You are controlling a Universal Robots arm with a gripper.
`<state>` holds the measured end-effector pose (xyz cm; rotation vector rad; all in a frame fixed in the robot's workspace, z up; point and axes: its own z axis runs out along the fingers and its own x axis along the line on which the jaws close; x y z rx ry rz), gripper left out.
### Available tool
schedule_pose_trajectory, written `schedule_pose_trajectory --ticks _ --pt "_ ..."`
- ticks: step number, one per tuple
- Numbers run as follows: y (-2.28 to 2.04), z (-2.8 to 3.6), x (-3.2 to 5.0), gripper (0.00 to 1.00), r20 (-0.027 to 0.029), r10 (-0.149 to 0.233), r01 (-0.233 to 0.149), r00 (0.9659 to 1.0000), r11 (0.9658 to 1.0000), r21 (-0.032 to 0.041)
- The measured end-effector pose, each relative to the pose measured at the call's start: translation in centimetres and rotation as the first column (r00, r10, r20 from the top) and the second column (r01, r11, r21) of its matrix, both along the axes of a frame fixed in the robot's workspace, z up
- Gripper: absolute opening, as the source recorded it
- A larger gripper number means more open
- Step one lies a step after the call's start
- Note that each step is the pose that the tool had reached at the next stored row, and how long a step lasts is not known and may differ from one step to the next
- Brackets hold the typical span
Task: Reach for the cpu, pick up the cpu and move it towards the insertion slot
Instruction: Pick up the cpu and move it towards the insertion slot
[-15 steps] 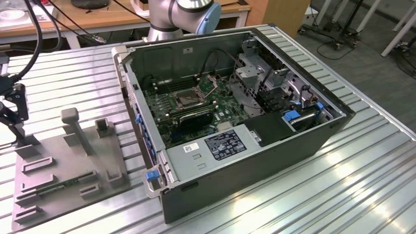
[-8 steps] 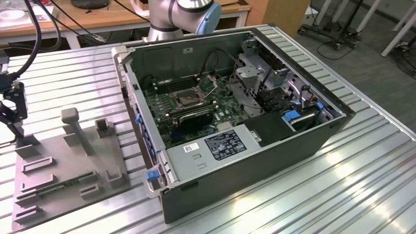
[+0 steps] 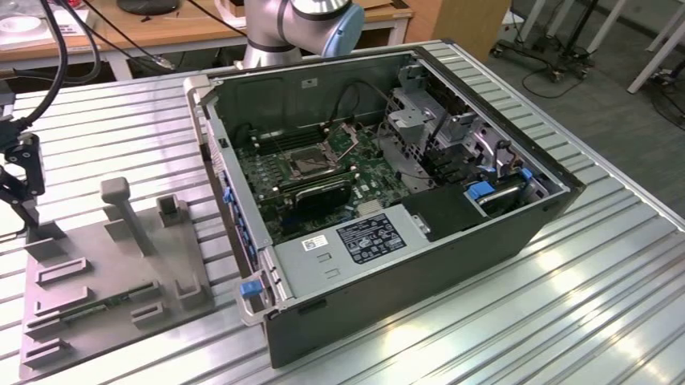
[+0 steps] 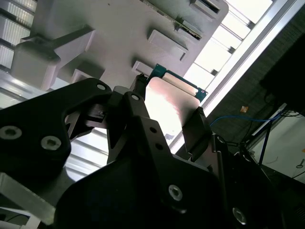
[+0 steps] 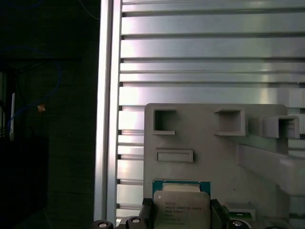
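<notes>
My end effector is pinching the cpu. In both wrist views one black finger presses against each of two opposite edges, and the silvery top faces the cameras with its green rim showing at the far edge. The cpu is over the grey fixture's far left corner as the exterior view sees it. It hangs well above the fixture. Beyond it in the first wrist view lie the fixture's rectangular recesses and then the ribbed metal tabletop.

In the exterior view my end effector stands at that view's left edge, above the fixture's outer corner. The open case lies on its side on the tabletop, just beside the fixture toward the exterior view's right. Inside it the green motherboard faces up, and the slot, a dark square in a silvery frame, sits near the middle of the board. The cpu and the slot are well apart, with the case's wall between them. My arm rises behind the case at the far side of the tabletop.
</notes>
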<state>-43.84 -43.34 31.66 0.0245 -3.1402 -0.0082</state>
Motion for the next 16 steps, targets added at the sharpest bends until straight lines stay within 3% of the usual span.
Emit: schedule_pose_trajectory --ticks 5,16 --pt "0.00 0.29 0.00 0.55 0.0003 0.000 0.000 1.0000 1.0000 0.0002" --pt "0.00 0.31 0.52 0.55 0.0003 0.000 0.000 1.0000 1.0000 0.0002"
